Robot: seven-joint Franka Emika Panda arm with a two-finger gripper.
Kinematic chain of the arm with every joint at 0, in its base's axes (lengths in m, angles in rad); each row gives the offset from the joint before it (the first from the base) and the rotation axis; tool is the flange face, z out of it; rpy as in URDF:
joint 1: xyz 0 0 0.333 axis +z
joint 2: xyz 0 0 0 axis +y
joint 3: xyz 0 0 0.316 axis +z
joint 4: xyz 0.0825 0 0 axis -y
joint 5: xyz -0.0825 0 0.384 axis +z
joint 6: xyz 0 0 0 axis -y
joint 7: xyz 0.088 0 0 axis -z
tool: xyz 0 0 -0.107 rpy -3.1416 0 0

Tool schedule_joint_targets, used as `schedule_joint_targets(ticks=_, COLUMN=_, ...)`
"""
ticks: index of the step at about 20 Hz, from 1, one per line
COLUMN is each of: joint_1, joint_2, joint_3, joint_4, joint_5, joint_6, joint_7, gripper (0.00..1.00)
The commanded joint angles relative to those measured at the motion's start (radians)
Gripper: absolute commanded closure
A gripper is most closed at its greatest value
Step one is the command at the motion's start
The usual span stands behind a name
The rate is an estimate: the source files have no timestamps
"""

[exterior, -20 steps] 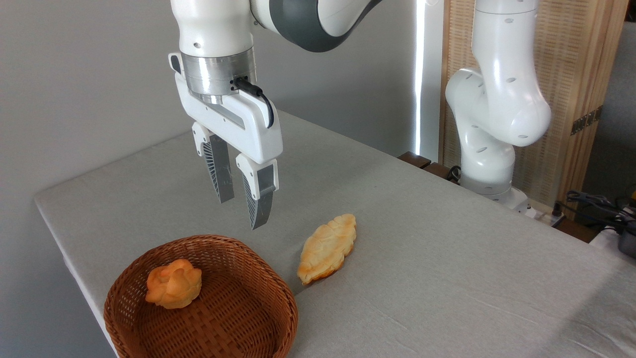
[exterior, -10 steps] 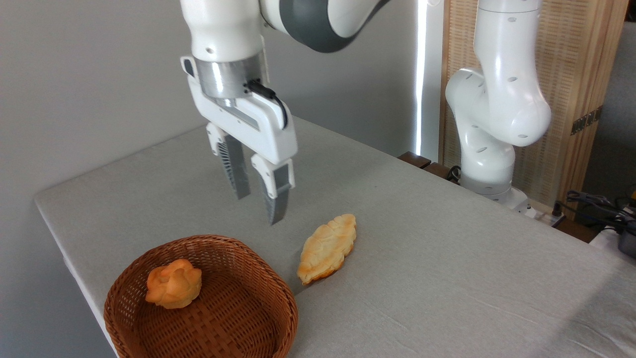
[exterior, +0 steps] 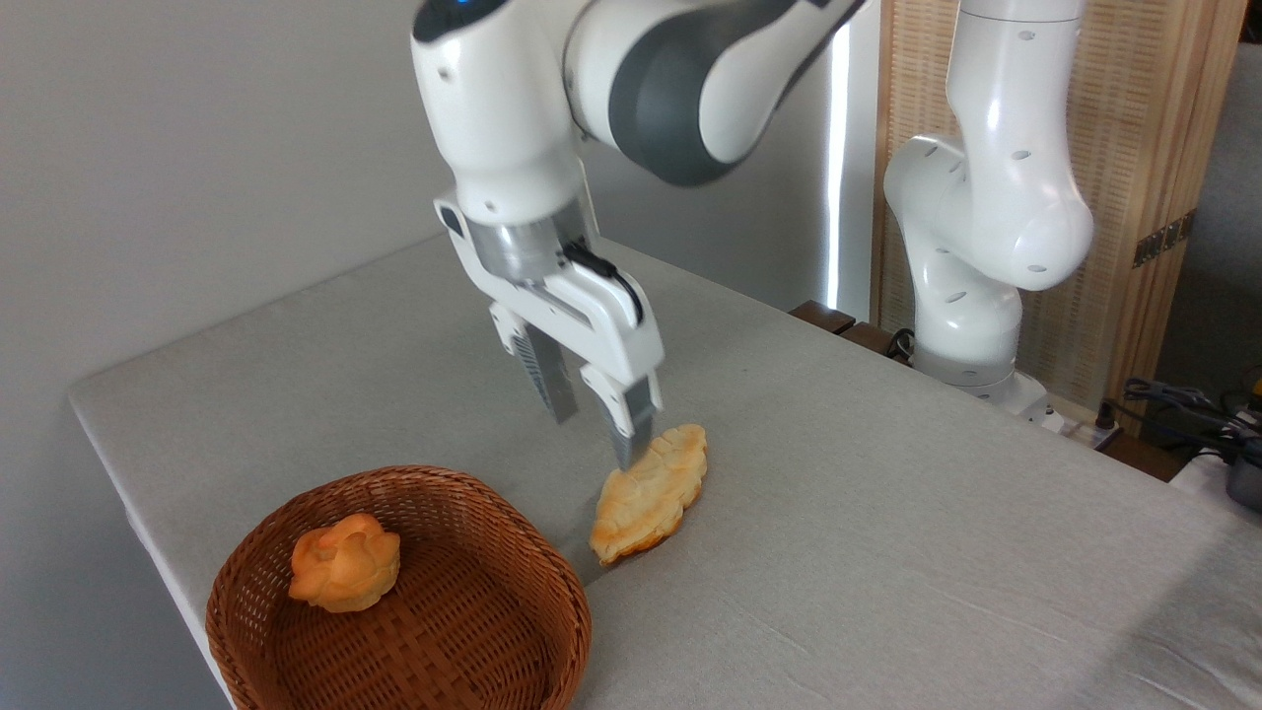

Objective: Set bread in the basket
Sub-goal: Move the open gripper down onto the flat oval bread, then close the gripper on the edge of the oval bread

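Camera view, white two-finger gripper (exterior: 594, 439) spread apart just over long pale golden braided bread (exterior: 651, 490), lying on grey table (exterior: 887, 532) beside round brown wicker basket (exterior: 473, 631) holding small orange-brown bun (exterior: 345, 562).

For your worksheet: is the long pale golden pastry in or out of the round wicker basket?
Out: the pastry lies on the table beside the basket.
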Motion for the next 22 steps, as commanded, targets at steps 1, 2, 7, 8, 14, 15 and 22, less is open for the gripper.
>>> schedule_joint_targets(ticks=1, joint_1=-0.007, joint_2=-0.036, joint_3=0.032, joint_4=-0.067, joint_5=0.036, joint_6=0.017, joint_7=-0.048, gripper=0.02)
schedule_joint_targets(ticks=2, joint_1=-0.005, joint_2=-0.036, joint_3=0.037, joint_4=-0.076, joint_5=0.042, joint_6=0.017, joint_7=-0.050, gripper=0.02)
schedule_joint_targets(ticks=7, joint_1=-0.007, joint_2=-0.038, joint_3=0.055, joint_4=-0.129, joint_5=0.043, joint_6=0.097, joint_7=-0.051, gripper=0.00)
schedule_joint_targets(ticks=8, joint_1=-0.007, joint_2=-0.034, joint_3=0.055, joint_4=-0.137, joint_5=0.043, joint_6=0.115, joint_7=-0.051, gripper=0.00)
schedule_joint_targets(ticks=14, joint_1=-0.013, joint_2=-0.021, joint_3=0.054, joint_4=-0.139, joint_5=0.043, joint_6=0.122, joint_7=-0.048, gripper=0.00)
schedule_joint_targets(ticks=15, joint_1=-0.014, joint_2=-0.013, joint_3=0.052, joint_4=-0.139, joint_5=0.043, joint_6=0.123, joint_7=-0.048, gripper=0.00)
schedule_joint_targets(ticks=22, joint_1=-0.018, joint_2=0.005, joint_3=0.043, joint_4=-0.139, joint_5=0.045, joint_6=0.128, joint_7=-0.047, gripper=0.00)
